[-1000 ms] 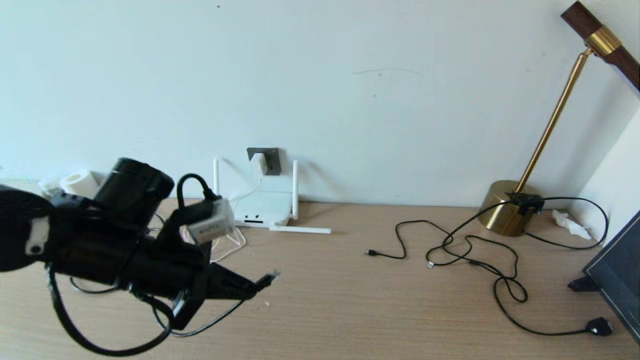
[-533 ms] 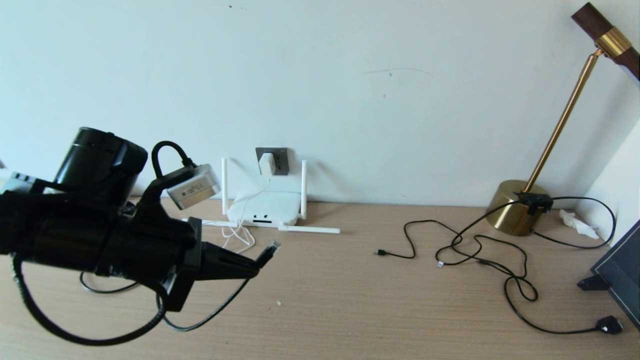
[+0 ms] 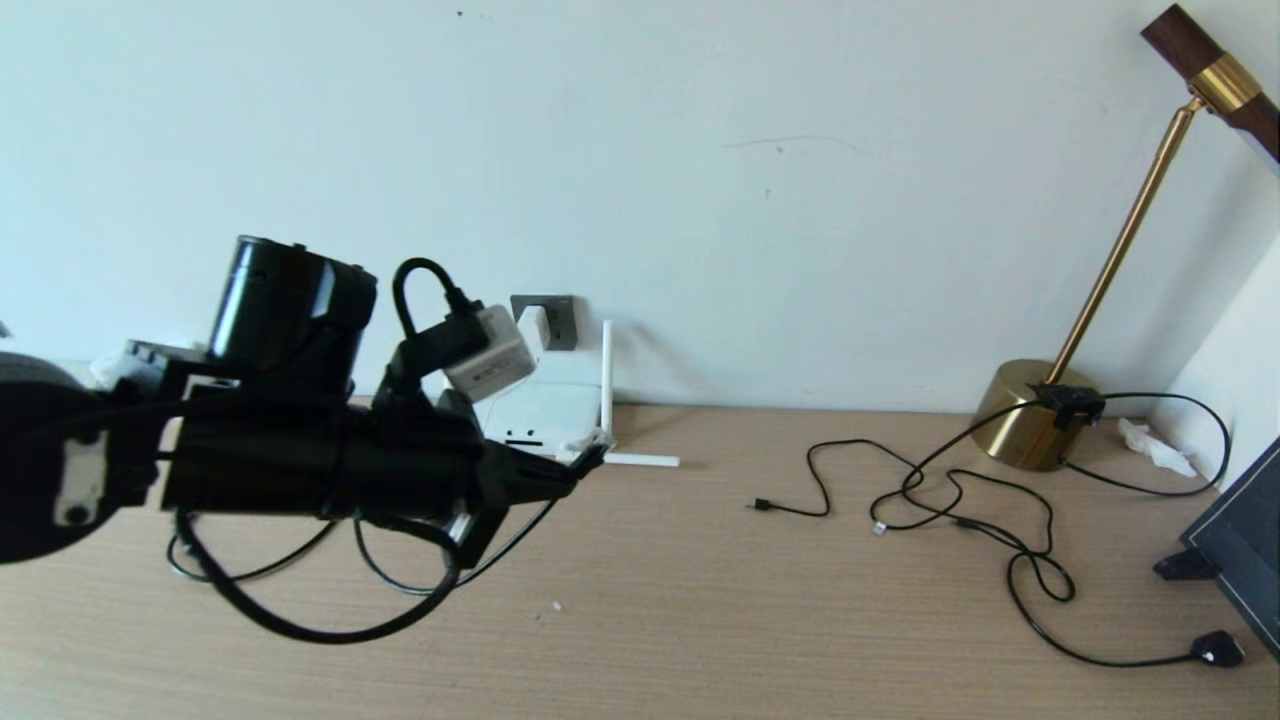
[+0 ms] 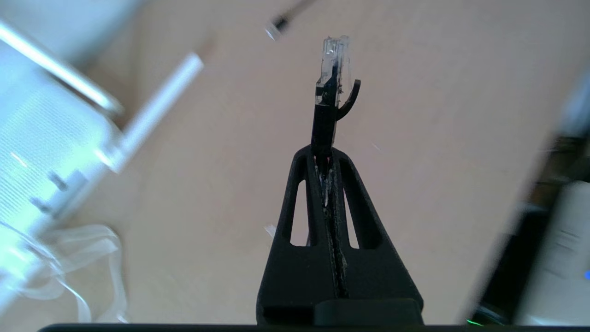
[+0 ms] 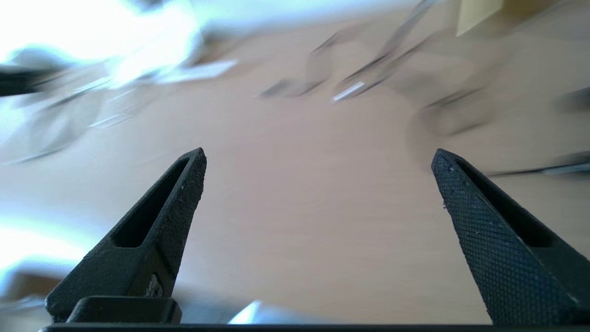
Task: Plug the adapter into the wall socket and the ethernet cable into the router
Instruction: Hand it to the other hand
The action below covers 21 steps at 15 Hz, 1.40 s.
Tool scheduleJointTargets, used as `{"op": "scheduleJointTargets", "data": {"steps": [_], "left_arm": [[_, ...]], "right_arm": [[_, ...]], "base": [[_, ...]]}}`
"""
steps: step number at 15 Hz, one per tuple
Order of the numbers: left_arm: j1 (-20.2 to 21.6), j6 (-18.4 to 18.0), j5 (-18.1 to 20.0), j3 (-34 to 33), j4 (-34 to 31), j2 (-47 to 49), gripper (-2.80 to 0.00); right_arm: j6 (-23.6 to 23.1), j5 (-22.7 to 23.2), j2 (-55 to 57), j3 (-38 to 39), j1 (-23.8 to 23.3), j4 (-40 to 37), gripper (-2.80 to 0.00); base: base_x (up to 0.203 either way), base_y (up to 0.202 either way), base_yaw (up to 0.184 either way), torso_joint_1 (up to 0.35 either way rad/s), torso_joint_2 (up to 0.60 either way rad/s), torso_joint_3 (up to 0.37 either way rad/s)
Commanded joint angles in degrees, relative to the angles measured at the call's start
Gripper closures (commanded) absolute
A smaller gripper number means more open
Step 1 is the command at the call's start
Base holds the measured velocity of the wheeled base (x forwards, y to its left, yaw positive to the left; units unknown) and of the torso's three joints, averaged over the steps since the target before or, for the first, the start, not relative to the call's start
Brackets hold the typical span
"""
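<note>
My left gripper (image 3: pixel 570 472) is shut on the black boot of the ethernet cable (image 3: pixel 510 548). The cable's clear plug (image 4: pixel 334 60) sticks out past the fingertips (image 4: pixel 343 159). In the head view the plug tip sits just off the front right corner of the white router (image 3: pixel 540 410), close to its dark slots. The white adapter (image 3: pixel 533 327) sits in the dark grey wall socket (image 3: pixel 558 318) above the router. Its thin white cord is mostly hidden behind my arm. My right gripper (image 5: pixel 318 161) stands open and empty over the desk, outside the head view.
One router antenna (image 3: pixel 640 460) lies flat on the wooden desk (image 3: pixel 700 620). Thin black cables (image 3: pixel 950 500) sprawl at the right, near a brass lamp (image 3: pixel 1030 415). A dark screen (image 3: pixel 1240 540) stands at the far right edge.
My left arm has swung up and to the right, carrying the ethernet plug from over the open desk to the router's front edge. The head view shifted slightly early on.
</note>
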<state>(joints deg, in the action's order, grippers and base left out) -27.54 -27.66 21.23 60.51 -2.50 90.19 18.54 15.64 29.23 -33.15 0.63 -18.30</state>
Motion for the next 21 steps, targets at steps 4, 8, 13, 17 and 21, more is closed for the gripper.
{"op": "scheduleJointTargets", "data": {"steps": [4,8,13,17,21], "left_arm": [[-11.37,-6.02,-9.52,2.19,5.87,6.76,0.00],[-18.84,-6.33,-14.46,10.61,6.28,13.07,0.00],[-28.05,-6.67,-18.99,20.74,4.26,18.82,0.00],[-30.59,-7.05,-19.14,21.74,1.62,17.91,0.00],[-31.14,-7.67,-18.72,21.82,1.09,16.83,0.00]], "right_arm": [[12.59,24.31,38.52,-21.02,3.57,-2.31,-2.80],[18.54,31.11,43.22,-25.75,13.31,-3.09,-2.80],[19.11,31.03,45.79,-23.38,15.01,4.47,-2.80],[18.38,30.69,47.94,-22.26,14.92,5.74,-2.80],[18.55,30.52,47.74,-16.77,14.92,15.13,-2.80]], "base": [[0.000,0.000,0.000,0.000,0.00,0.000],[0.000,0.000,0.000,0.000,0.00,0.000],[0.000,0.000,0.000,0.000,0.00,0.000],[0.000,0.000,0.000,0.000,0.00,0.000],[0.000,0.000,0.000,0.000,0.00,0.000]]}}
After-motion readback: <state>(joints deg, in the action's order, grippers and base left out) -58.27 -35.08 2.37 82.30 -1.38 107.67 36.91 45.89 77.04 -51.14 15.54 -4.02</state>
